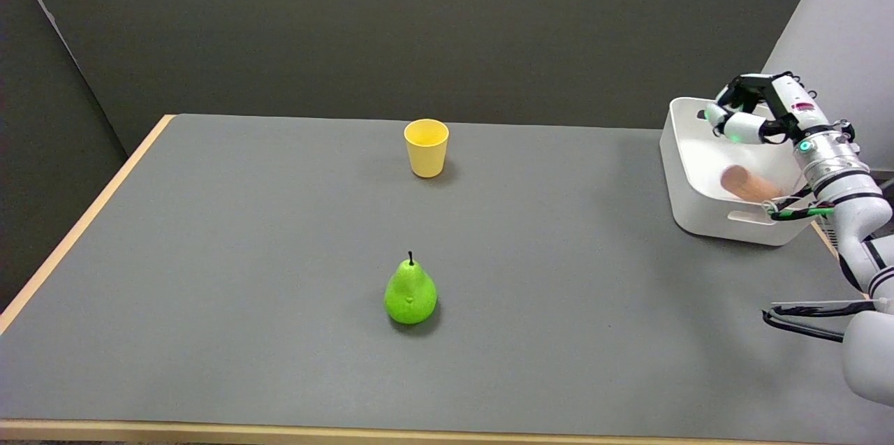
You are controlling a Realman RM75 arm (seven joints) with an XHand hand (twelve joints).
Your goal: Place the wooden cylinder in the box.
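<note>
The wooden cylinder lies on its side inside the white box, on the box's floor toward its right side. My right hand hovers above the box's far end, apart from the cylinder; my fingers are loosely spread and hold nothing. The box sits at the right edge of the grey bench. Well apart to the left stand a yellow cup and a green pear.

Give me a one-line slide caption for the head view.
Wooden cylinder lying in the white box, right hand empty above it.
</note>
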